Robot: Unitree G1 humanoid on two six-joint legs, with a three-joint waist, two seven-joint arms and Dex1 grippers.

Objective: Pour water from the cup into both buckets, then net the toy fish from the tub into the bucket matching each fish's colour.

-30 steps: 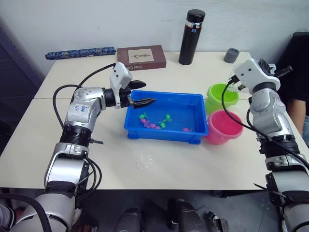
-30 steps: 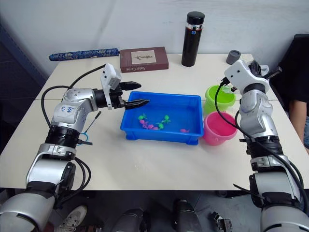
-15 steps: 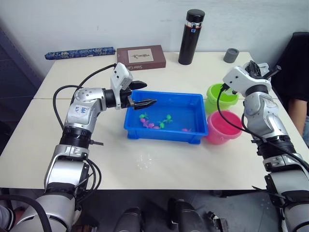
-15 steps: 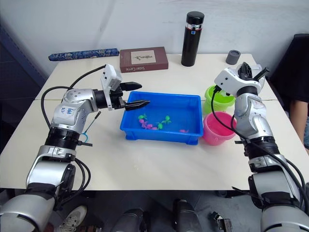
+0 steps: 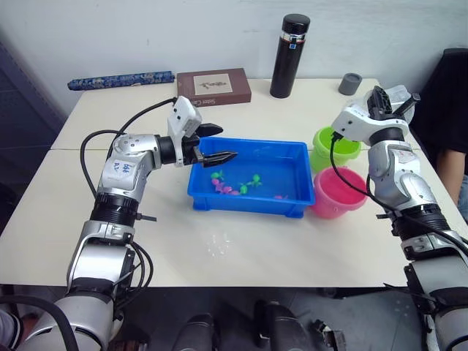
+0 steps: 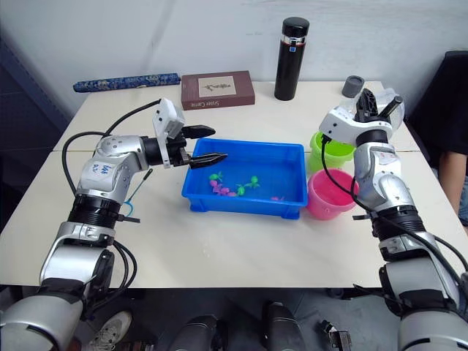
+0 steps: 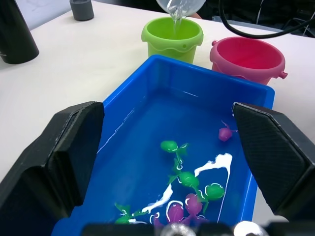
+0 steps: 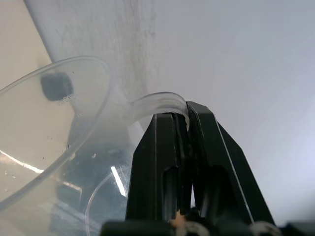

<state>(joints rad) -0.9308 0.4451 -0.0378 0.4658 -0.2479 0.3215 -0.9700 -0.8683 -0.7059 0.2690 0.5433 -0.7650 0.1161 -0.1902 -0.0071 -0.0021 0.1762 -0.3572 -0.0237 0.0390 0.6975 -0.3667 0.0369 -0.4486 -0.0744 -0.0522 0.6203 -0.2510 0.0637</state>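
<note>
The blue tub (image 5: 248,209) sits mid-table with several green fish (image 7: 187,178) and pink fish (image 7: 225,132) in shallow water. My left gripper (image 5: 225,142) hangs open over the tub's left end, holding nothing. To the tub's right stand the green bucket (image 5: 333,146) and, nearer, the pink bucket (image 5: 340,191). My right gripper (image 8: 182,123) is shut on the handle of the clear cup (image 8: 49,147), tipped above the green bucket. In the left wrist view a thin stream falls from the cup (image 7: 181,5) into that bucket. The net's dark handle (image 6: 140,184) pokes out from behind my left forearm.
A tall black flask (image 5: 290,56) and a small grey cup (image 5: 350,83) stand at the back. A brown book (image 5: 213,85) and a blue patterned roll (image 5: 121,80) lie at the back left. A person (image 5: 453,131) sits at the right edge. Water drops (image 5: 219,245) mark the table's front.
My right wrist has rolled and tipped the cup further over the green bucket. The left arm has stayed put.
</note>
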